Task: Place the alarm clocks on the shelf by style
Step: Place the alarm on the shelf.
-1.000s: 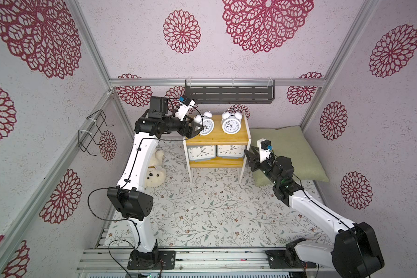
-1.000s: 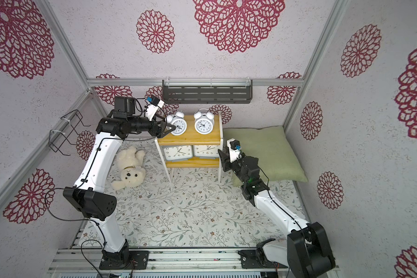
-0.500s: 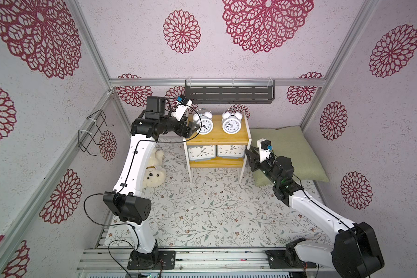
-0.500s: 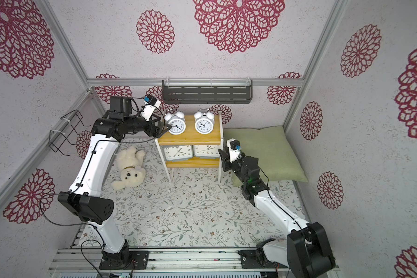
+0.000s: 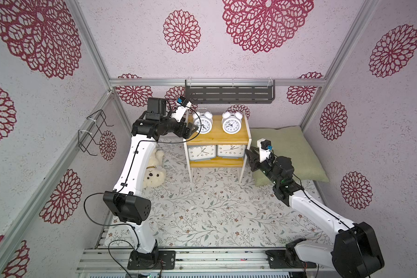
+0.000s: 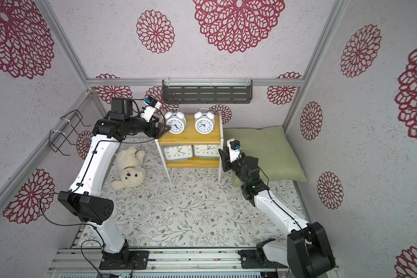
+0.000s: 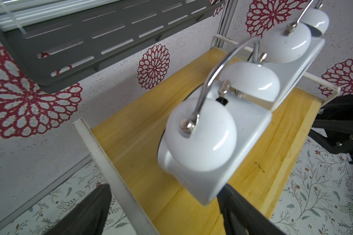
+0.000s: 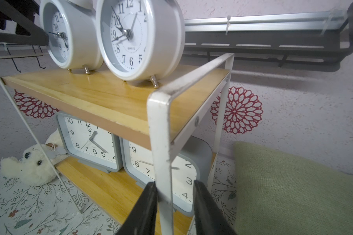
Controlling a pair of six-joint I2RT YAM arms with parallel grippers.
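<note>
Right wrist view: right gripper (image 8: 174,205) jaws straddle shelf (image 8: 161,142) post; top views hide this.

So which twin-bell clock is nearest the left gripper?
The twin-bell clock at the shelf's outer end, right beside the left gripper; the other clock stands farther along.

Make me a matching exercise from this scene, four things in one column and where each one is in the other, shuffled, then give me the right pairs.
Things
1. twin-bell clocks
2. grey square clocks
3. teddy bear
4. green pillow

Places
A. lower board of the shelf
B. on the floor beside the left arm
C. upper board of the shelf
D. on the floor behind the right arm

Pairs: 1-C, 2-A, 3-B, 4-D
</note>
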